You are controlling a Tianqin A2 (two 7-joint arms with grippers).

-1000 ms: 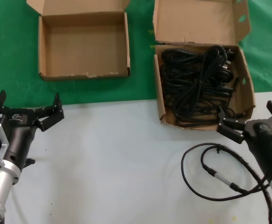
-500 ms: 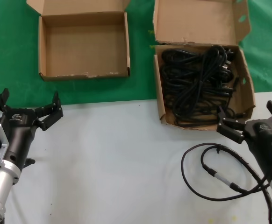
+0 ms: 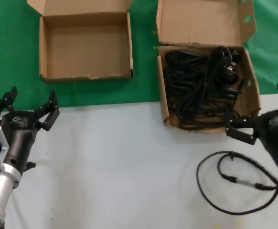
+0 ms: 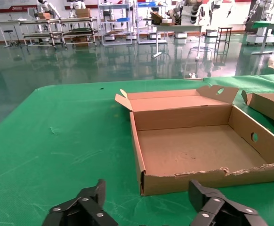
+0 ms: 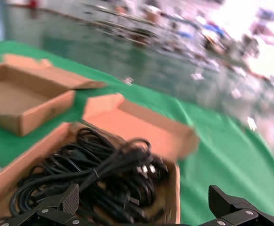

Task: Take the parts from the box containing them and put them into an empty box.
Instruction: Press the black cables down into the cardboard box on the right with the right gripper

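The power cords (image 3: 201,86) lie tangled in the deeper cardboard box (image 3: 161,95) at the back right. The shallow empty box (image 3: 86,75) sits at the back left on the green mat. My left gripper (image 3: 31,98) is open and empty, hovering at the mat's near edge, short of the empty box's front rim (image 4: 207,176). It shows open in the left wrist view (image 4: 149,193). My right gripper (image 3: 261,112) is open and empty at the deeper box's near right corner. In the right wrist view it (image 5: 144,200) hovers over the cords (image 5: 104,174).
A thin black cable with a silver connector (image 3: 239,181) loops on the white table in front of the right arm. The deeper box's lid flap (image 3: 201,21) stands up behind it. The empty box also shows far off in the right wrist view (image 5: 43,113).
My right gripper has risen and turned beside the deeper box's near right corner, and the thin cable loop has shifted right with it. My left gripper has started to close.
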